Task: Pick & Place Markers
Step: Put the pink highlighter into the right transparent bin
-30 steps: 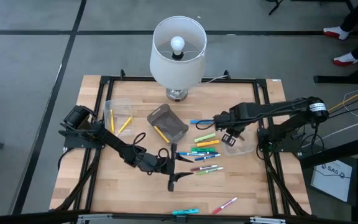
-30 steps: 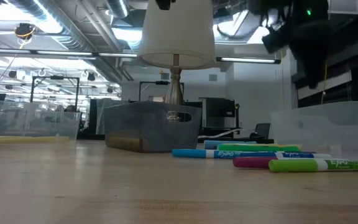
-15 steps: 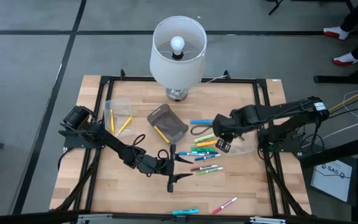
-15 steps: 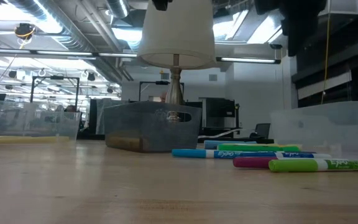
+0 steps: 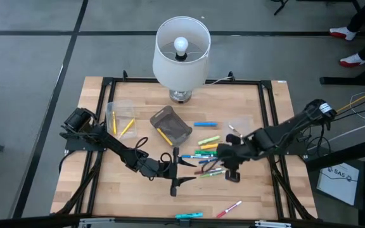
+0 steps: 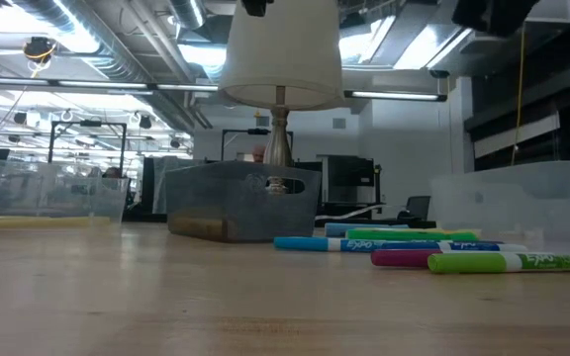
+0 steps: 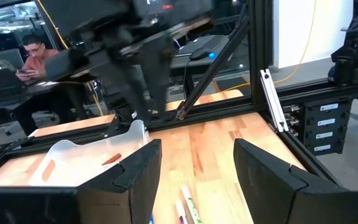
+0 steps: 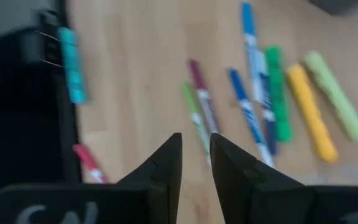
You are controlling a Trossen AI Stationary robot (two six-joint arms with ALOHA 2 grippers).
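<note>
Both arms were dark, jointed links with black cables looped along them, each ending in a gripper of two blunt black fingers.

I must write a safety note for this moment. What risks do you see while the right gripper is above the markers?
1. The markers lie packed side by side, so the right gripper, coming down among them, may catch two or push neighbours away.
2. The left gripper waits close to the same cluster, so the arms could touch.
3. A pink marker and a cyan marker lie near the table edge; a bump might roll them off.
</note>
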